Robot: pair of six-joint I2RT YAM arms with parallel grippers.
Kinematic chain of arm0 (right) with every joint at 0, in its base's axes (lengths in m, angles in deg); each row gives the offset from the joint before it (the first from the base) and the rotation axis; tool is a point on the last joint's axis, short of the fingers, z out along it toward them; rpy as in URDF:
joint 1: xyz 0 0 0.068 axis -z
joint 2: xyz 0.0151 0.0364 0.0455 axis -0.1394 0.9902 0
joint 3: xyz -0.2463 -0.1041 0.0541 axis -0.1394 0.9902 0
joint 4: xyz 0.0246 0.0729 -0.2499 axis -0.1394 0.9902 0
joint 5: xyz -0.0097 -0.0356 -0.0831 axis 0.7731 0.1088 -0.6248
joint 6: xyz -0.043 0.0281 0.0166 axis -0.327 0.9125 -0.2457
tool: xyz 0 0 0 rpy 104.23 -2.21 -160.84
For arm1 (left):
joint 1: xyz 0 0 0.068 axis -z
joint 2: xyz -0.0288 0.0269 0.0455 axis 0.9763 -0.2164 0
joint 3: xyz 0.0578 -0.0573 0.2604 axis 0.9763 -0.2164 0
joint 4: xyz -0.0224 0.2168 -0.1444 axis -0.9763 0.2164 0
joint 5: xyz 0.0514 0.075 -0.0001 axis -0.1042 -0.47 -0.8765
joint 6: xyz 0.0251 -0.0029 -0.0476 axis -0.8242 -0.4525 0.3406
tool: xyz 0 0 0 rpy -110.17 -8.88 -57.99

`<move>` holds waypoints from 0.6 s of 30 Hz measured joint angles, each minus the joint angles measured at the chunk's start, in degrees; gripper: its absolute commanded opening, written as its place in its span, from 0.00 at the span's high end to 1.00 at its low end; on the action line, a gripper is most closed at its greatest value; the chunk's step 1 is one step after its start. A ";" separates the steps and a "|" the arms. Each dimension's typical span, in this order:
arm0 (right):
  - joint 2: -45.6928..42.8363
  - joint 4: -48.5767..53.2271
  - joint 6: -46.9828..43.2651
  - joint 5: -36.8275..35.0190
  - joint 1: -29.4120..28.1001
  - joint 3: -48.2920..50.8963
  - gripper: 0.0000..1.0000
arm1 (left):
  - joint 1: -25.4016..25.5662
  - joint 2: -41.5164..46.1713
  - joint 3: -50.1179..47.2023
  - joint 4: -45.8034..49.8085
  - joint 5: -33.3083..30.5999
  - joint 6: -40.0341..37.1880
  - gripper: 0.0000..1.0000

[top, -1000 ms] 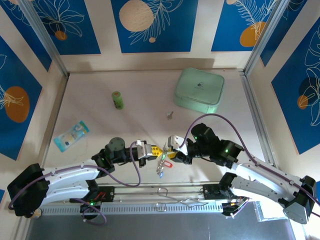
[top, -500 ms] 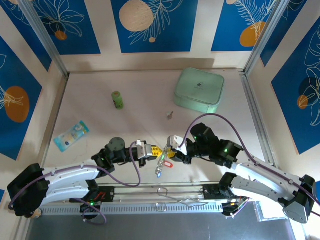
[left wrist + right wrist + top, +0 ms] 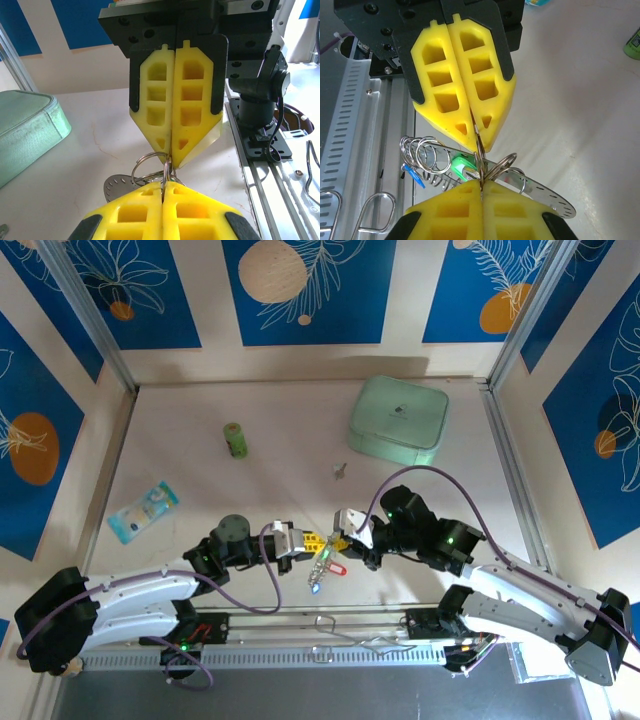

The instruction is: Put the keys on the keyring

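Where the grippers meet: above the near edge of the tabletop point(image 3: 200, 480), about midway along it, with the two sets of yellow fingers tip to tip.
Left gripper point(image 3: 312, 540): jaws pressed together, pinching the thin wire loops point(image 3: 150, 164) at the very tips.
Right gripper point(image 3: 338, 537): jaws closed too, nipping the same wire loops from the opposite side.
Keyring point(image 3: 547, 192): a flat silvery plate with holes along its edge, lying just under the two fingertips and tangled with the wire loops. It does not rest on the tabletop.
Keys: a green tag point(image 3: 461, 166), a blue tag point(image 3: 413, 174) and a red tag point(image 3: 337, 568) are bunched together beneath the grippers.
Plain silver key point(image 3: 340, 471): alone on the tabletop, well apart from the bunch, between the grippers and the mint-green box.
Mint-green box point(image 3: 398, 420): toward the far right corner.
Green bottle point(image 3: 235, 440): upright, left of centre, nearer the far edge.
Blue packet point(image 3: 144, 510): flat, close to the left edge.
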 measured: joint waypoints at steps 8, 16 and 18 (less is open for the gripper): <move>3.17 0.76 -0.04 -0.42 0.35 -0.39 1.00 | 0.00 -0.07 0.00 0.04 0.92 0.20 1.00; 3.26 1.77 0.59 -0.44 1.22 -0.81 0.73 | 0.00 -0.17 0.00 -0.04 1.46 -0.02 1.00; 1.68 1.79 0.59 -0.44 1.88 -0.81 0.70 | 0.00 -0.17 0.00 -0.04 1.44 -0.02 1.00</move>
